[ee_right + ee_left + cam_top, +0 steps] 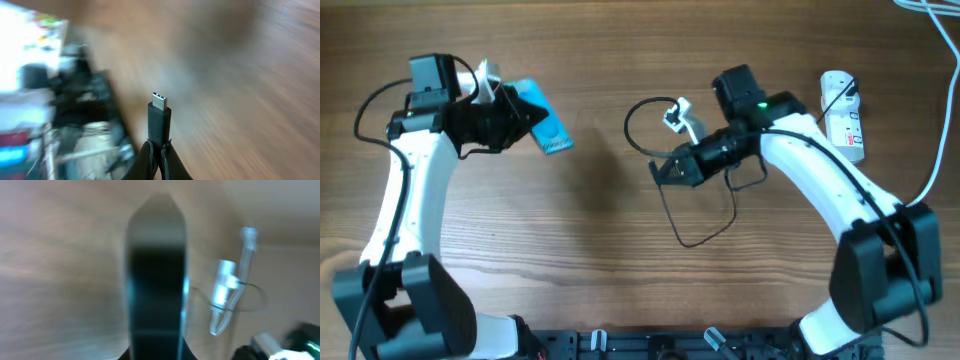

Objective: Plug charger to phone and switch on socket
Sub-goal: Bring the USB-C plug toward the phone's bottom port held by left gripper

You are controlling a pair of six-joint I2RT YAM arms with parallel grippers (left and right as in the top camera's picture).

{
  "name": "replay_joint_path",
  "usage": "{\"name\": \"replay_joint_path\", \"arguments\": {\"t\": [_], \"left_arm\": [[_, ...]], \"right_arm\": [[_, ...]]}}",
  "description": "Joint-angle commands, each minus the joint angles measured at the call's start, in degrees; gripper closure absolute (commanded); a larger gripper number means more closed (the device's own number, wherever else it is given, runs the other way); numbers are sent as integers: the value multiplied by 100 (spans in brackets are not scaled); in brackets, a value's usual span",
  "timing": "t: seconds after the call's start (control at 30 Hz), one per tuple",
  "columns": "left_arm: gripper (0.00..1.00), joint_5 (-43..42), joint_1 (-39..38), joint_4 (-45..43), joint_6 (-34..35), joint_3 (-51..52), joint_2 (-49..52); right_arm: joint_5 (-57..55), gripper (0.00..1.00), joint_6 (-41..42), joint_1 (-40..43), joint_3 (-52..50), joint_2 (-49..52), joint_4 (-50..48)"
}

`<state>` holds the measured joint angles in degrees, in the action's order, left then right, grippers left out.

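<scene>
My left gripper (525, 118) is shut on the phone (547, 122), whose cyan screen sticks out toward the table's middle; in the left wrist view the phone (156, 280) shows edge-on, dark and blurred. My right gripper (665, 170) is shut on the charger's black connector (159, 121), metallic tip pointing away from the jaws. The thin black charger cable (705, 235) loops on the table under the right arm. The socket (842, 115), a white power strip with red marks, lies at the far right with a black plug in it.
A small white camera mount on my right arm shows near the table's middle; the power strip is visible in the left wrist view (225, 287). A thick white cord (945, 110) runs along the right edge. Both wrist views are motion-blurred.
</scene>
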<state>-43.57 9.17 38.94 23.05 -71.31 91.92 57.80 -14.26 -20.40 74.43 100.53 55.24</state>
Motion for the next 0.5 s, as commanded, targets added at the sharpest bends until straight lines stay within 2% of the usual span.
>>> {"name": "replay_joint_path", "arguments": {"t": [0.0,0.1,0.3,0.47], "left_arm": [[96,-2323,4,-682,-361,-15,-542],[96,-3283,-4,-1032,-481,-15,-713],[96,-3696,-46,-1027,-483,-15,-793],[96,-3694,-118,-1069,-485,-15,-793]], "right_arm": [[2389,96,-2192,-140,13,-68,525],[2634,96,-2433,-321,9,-66,645],[3088,96,-2269,-752,13,-68,348],[2594,95,-227,-946,13,-122,-800]]}}
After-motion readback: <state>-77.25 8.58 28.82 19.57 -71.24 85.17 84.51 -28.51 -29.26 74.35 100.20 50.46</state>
